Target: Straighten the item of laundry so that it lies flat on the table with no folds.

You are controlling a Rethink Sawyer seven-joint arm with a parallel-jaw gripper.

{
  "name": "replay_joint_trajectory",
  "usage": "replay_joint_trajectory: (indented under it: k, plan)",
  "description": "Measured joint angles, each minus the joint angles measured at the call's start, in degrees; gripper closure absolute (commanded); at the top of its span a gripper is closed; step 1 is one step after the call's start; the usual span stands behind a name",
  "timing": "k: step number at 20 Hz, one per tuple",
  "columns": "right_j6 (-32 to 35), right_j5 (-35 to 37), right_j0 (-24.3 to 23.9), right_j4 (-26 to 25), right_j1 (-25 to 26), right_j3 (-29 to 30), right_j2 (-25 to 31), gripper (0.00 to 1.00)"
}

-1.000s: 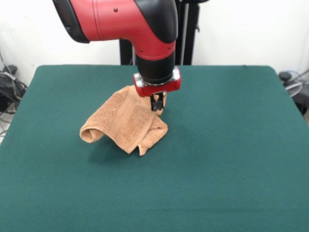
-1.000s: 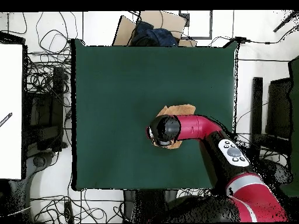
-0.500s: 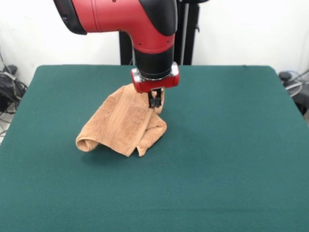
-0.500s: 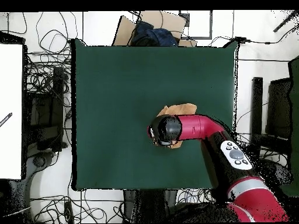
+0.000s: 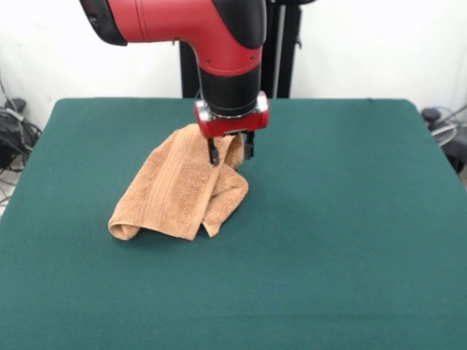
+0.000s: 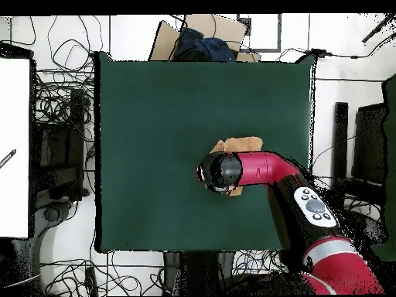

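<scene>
Gripper (image 5: 230, 151): spread apart, two dark fingers (image 5: 213, 152) hanging just below the red wrist ring, holding nothing.
Contact: fingertips straddling the towel's raised top fold, one on either side; actual touch cannot be told.
Towel (image 5: 179, 192): orange-tan terry, crumpled and folded over itself, highest under the gripper and sloping down to a rolled corner at the lower left in the front view.
Position: on the table (image 5: 350, 240), near its middle, somewhat toward the far edge in the front view.
Overhead: only a tan strip of towel (image 6: 244, 144) showing past the arm (image 6: 267, 167).
Writing: none readable on arm or towel.
</scene>
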Motion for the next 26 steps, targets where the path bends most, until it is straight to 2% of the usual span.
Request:
replay_joint_trajectory:
  k: [26]
  plan:
    - [0.0, -2.0, -3.0, 0.0, -3.6, 5.3, -0.2, 0.00]
